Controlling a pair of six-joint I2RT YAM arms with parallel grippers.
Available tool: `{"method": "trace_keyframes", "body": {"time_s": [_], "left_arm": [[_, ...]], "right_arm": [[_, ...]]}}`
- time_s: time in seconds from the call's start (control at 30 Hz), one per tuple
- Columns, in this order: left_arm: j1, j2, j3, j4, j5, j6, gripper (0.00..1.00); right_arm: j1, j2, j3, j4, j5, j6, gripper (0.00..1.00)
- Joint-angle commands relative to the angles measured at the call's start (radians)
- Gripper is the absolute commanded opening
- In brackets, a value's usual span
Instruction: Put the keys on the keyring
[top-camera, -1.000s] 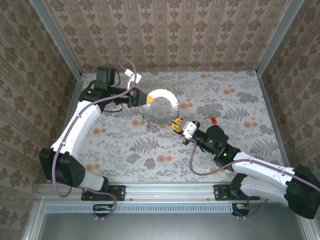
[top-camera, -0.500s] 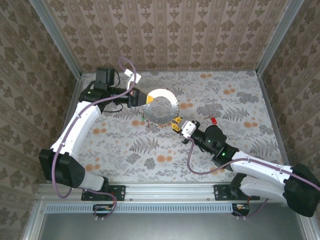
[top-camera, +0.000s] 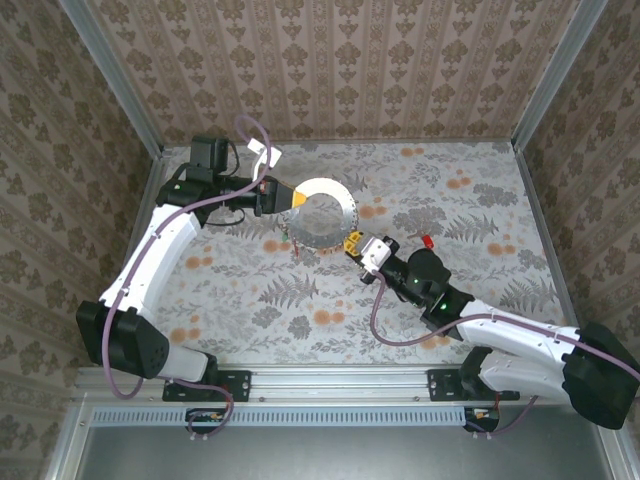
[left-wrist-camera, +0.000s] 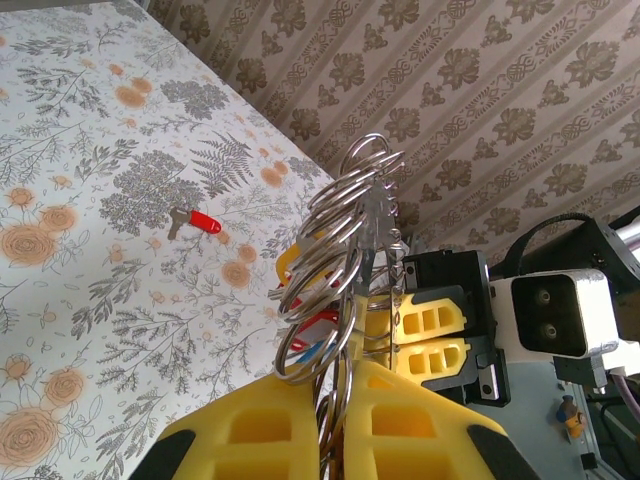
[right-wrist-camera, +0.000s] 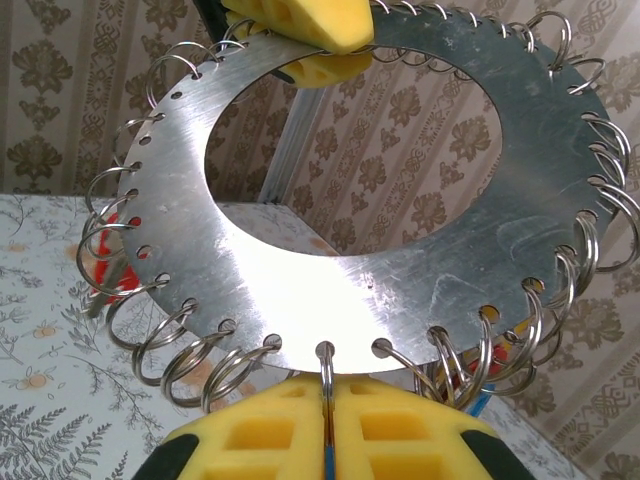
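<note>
The keyring (top-camera: 348, 212) is a flat shiny metal disc with a wide hole, its rim strung with many split rings (right-wrist-camera: 190, 350). My left gripper (top-camera: 297, 199) is shut on its left edge and holds it upright above the table; the rings (left-wrist-camera: 345, 220) rise from between the yellow pads (left-wrist-camera: 270, 430). My right gripper (top-camera: 352, 243) is shut at the keyring's (right-wrist-camera: 300, 290) lower edge. One split ring (right-wrist-camera: 325, 358) runs down into the closed pads (right-wrist-camera: 270, 430), beside a thin blue sliver (right-wrist-camera: 327, 462) of a key's tag. A red-tagged key (top-camera: 427, 241) lies on the table (left-wrist-camera: 195, 221).
Red and blue tags (left-wrist-camera: 318, 322) hang among the rings. The floral tabletop (top-camera: 300, 300) is walled by patterned panels (top-camera: 340, 70). A metal rail (top-camera: 330, 385) runs along the near edge. The right wrist camera housing (left-wrist-camera: 550, 315) sits just behind the keyring.
My right gripper has crept up to the keyring's lower edge and closed tighter there. The left arm and the keyring have stayed put.
</note>
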Motion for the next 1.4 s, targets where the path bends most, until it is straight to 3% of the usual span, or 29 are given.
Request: {"method": "trace_keyframes", "body": {"time_s": [0.0,0.23,0.43,0.93,1.37], "left_arm": [[0.004,-0.035,-0.013,0.051,0.032,-0.032,0.00],[0.024,-0.041,-0.053,0.117,-0.006,-0.111,0.00],[0.039,-0.051,-0.109,0.199,-0.030,-0.195,0.00],[0.065,-0.074,-0.187,0.294,-0.074,-0.288,0.00],[0.062,-0.074,-0.241,0.371,-0.052,-0.358,0.00]], "right_arm": [[0.012,0.004,0.023,0.028,0.039,-0.011,0.07],[0.012,-0.014,-0.010,0.048,0.059,-0.015,0.00],[-0.008,-0.022,-0.031,0.106,0.039,0.046,0.00],[-0.070,-0.079,-0.031,0.054,-0.147,0.102,0.00],[-0.135,-0.078,-0.045,0.156,-0.243,0.162,0.00]]}}
